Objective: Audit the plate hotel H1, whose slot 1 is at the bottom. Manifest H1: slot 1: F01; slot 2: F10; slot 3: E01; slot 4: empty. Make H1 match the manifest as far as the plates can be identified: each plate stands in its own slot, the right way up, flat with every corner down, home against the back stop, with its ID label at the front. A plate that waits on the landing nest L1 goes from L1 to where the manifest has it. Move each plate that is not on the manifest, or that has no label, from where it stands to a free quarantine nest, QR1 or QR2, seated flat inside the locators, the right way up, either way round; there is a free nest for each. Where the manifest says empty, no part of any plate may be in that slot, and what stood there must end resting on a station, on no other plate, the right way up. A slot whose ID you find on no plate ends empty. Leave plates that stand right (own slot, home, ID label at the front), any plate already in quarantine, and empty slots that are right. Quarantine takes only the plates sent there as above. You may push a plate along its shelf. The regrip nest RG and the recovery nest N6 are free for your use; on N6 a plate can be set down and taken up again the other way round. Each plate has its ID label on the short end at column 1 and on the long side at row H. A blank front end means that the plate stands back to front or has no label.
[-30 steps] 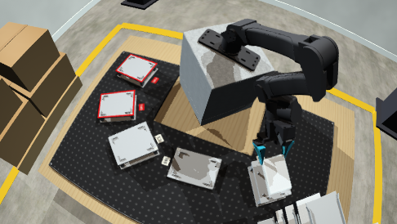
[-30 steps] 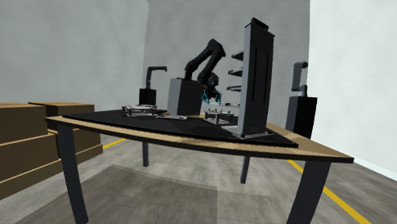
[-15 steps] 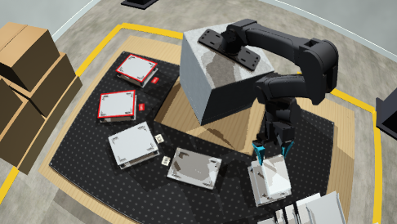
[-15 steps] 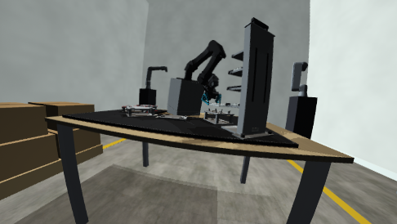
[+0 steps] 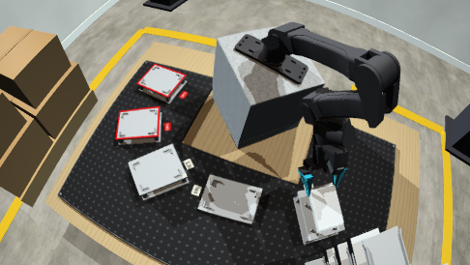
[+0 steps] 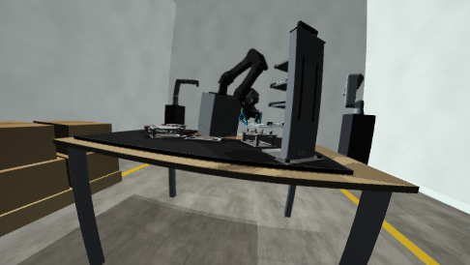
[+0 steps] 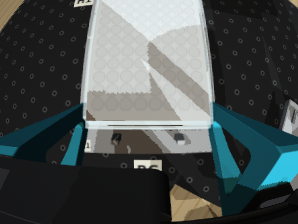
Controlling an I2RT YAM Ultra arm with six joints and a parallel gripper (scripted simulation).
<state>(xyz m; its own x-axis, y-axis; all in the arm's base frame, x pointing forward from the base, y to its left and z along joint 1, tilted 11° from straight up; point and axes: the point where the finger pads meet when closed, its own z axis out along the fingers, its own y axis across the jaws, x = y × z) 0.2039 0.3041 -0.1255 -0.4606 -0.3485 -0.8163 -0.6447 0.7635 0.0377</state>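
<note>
A clear-white plate (image 5: 330, 213) (image 6: 266, 126) (image 7: 145, 60) is held level by its two long sides near one short end. My gripper (image 5: 322, 189) (image 6: 252, 123) (image 7: 148, 109) is shut on it, fingers wide apart. The plate hangs a little above the regrip nest RG (image 5: 305, 220) (image 6: 263, 140) (image 7: 197, 145). No ID label is readable on its near end in the wrist view. Hotel H1 (image 5: 387, 249) (image 6: 305, 97) stands beyond the nest, with shelves at different heights. What stands on its shelves is too small to tell.
Two red-rimmed quarantine nests (image 5: 161, 79) (image 5: 138, 123) show no plate. Two grey-white stations (image 5: 157, 170) (image 5: 229, 198) lie to the left of RG, labels unreadable. The grey robot pedestal (image 5: 232, 97) (image 6: 213, 116) stands behind them.
</note>
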